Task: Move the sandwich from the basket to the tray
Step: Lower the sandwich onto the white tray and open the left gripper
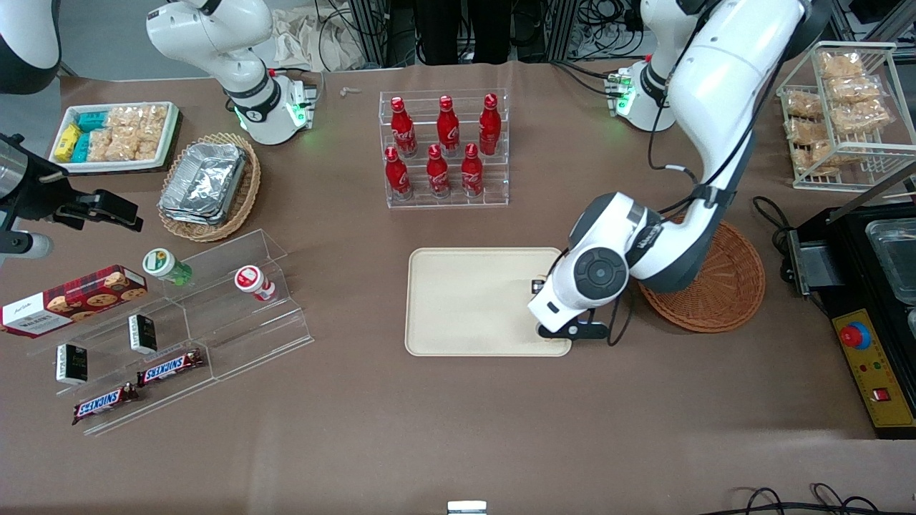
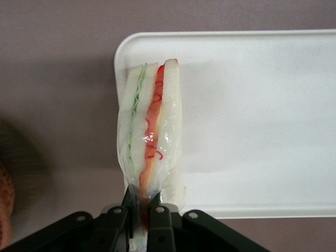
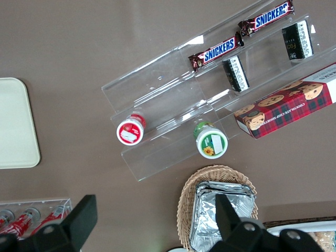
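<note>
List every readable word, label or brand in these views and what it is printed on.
"SNICKERS": two chocolate bars on the clear stepped stand.
"WALKERS": cookie box, only partly legible.
Red bottles: white script too small to read.
Black packets: print too blurred.
Sandwich, held upright in the pincer over the tray: no text.

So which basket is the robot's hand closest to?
The reddish-brown basket, which looks empty; the gripper, pinching the sandwich, hangs over the tray beside it. The tan basket holds foil containers.
</note>
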Available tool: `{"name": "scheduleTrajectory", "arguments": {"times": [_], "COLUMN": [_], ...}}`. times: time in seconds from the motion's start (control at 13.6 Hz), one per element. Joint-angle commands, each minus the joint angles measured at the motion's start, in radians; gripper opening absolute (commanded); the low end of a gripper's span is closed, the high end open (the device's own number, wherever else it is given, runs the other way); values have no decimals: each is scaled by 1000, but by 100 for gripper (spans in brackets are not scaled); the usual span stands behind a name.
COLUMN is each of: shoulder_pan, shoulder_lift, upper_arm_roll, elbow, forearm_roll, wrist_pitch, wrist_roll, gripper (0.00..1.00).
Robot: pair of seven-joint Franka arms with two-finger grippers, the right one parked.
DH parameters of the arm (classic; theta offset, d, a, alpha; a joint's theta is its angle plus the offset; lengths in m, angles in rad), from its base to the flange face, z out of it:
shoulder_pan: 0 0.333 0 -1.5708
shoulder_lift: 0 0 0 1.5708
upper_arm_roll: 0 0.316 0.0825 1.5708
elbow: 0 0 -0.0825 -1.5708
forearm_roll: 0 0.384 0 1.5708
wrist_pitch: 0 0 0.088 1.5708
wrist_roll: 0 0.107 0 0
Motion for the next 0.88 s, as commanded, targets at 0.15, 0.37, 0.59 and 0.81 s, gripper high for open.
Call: {"name": "scheduleTrajectory", "arguments": {"times": [0.15, 0.37, 0.59, 0.81], "shoulder_pan": [-39, -33, -9, 68], "shoulder_lift": [73, 66, 16, -98], "upper_arm_roll": [6, 7, 9, 10], "elbow": [38, 38, 39, 36], "forearm_roll": [25, 25, 23, 23], "wrist_pitch": [14, 3, -29, -152], "wrist_roll": [-5, 4, 1, 4], "gripper": [9, 100, 100, 100]}}
